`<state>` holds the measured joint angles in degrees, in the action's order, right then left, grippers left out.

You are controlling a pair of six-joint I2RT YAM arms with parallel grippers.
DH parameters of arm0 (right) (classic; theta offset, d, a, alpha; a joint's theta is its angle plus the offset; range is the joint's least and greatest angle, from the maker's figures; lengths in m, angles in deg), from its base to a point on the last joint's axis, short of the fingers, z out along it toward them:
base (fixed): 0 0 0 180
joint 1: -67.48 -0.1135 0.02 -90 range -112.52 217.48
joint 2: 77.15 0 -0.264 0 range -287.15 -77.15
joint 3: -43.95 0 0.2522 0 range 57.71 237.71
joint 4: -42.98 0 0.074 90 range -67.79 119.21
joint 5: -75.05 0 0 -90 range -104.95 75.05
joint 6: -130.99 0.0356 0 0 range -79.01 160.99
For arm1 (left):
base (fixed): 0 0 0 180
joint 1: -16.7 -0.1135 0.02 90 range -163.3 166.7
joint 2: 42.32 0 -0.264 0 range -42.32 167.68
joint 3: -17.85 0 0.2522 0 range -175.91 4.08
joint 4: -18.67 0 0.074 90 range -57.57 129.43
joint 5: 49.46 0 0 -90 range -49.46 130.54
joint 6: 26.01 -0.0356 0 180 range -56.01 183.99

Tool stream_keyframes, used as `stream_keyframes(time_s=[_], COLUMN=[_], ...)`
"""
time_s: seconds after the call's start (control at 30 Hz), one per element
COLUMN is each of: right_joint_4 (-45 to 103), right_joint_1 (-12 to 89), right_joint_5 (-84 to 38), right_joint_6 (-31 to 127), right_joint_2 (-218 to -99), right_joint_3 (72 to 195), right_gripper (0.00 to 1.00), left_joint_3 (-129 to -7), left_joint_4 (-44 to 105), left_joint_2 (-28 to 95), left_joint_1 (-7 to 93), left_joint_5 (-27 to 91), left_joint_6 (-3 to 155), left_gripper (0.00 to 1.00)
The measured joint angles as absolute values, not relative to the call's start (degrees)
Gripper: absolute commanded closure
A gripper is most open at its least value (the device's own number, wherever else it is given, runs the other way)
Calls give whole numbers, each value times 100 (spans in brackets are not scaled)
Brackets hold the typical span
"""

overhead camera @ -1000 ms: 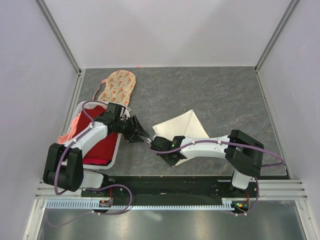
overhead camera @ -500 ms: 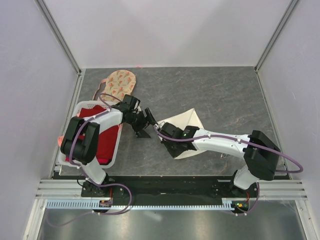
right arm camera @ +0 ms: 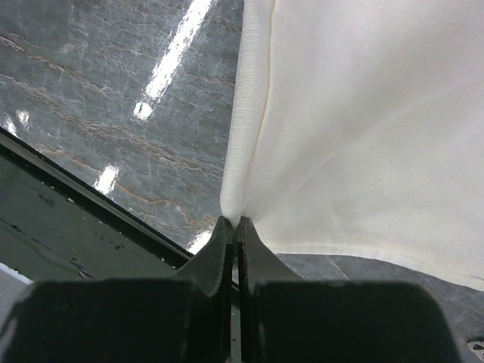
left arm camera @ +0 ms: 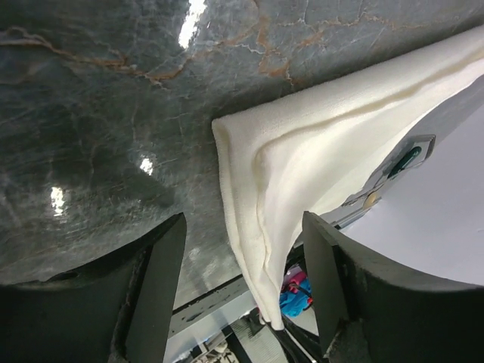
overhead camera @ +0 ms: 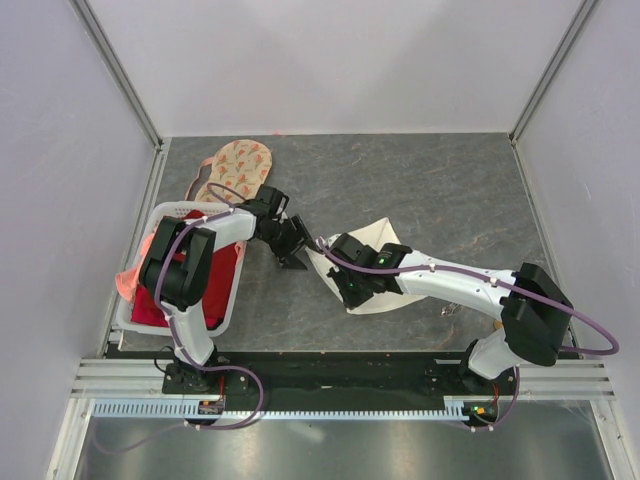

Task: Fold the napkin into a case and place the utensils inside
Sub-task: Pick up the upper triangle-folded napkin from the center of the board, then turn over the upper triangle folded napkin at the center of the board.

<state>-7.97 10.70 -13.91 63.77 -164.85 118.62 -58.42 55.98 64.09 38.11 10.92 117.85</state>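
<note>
Cream-white napkin [right arm camera: 355,113] corner pinched in the right gripper [right arm camera: 233,227], fingers pressed tight together on the cloth, no gap visible. Cloth fanning out and away from the pinch, above the grey marble-look table [right arm camera: 113,113]. Left gripper [left arm camera: 242,227] spread wide, straddling a doubled napkin edge; edge sitting in the gap between the two fingers [left arm camera: 155,287], contact with either one not clear. Top view: both grippers close together left of table centre, left one just left of the right one, at the napkin's left tip. Rest of the napkin on the table in a rough triangle, partly under the right arm. Further left: white basket [overhead camera: 232,310] holding a red cloth [overhead camera: 220,290], by the table's left edge. Beyond it, peach floral cloth [overhead camera: 238,165] near the far-left corner.
</note>
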Motion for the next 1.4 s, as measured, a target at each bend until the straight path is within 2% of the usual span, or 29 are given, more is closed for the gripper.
stream_keyframes(time_s=[0.07, 0.1, 0.27, 0.47, 0.5, 0.53, 0.57, 0.83, 1.03, 1.27, 1.4], right_joint_4=[-800, -797, -800, -793, -793, -789, -780, -677, -671, -70, 525], right_joint_1=[1072, 1075, 1116, 1140, 1140, 1142, 1147, 1182, 887, 393, 404], right_joint_5=[-1411, -1413, -1422, -1433, -1433, -1431, -1431, -1605, -1837, -2375, -2799], right_joint_6=[6377, 6377, 6377, 6373, 6373, 6373, 6371, 6255, 6117, 5899, 5942], right_joint_2=[-16483, -16483, -16483, -16463, -16444, -16415, -16383, -16238, -16686, -17517, -17377], right_joint_3=[11862, 11862, 11862, 11860, 11860, 11860, 11860, 11866, 12635, 14332, 14399], right_gripper=[100, 100, 100, 100, 100, 100, 100, 100, 100, 100, 100], left_joint_3=[-5883, -5890, -5916, -6176, -6228, -6276, -6311, -6744, -6884, -8355, -9129], left_joint_4=[5592, 5583, 5587, 5563, 5555, 5548, 5550, 5985, 6803, 8459, 9117], left_joint_2=[6490, 6514, 6634, 6907, 6949, 6986, 7008, 6955, 6059, 5156, 4984], left_joint_1=[3851, 3872, 3910, 3907, 3907, 3907, 3907, 3890, 3365, 2871, 2911], left_joint_5=[1103, 1111, 1201, 1214, 1225, 1236, 1251, 1374, 1502, 1854, 2090], left_joint_6=[11827, 11842, 11903, 11945, 11945, 11945, 11958, 11803, 11337, 10590, 10426], left_gripper=[42, 47, 54, 73, 86, 96, 98, 98, 98, 98, 98])
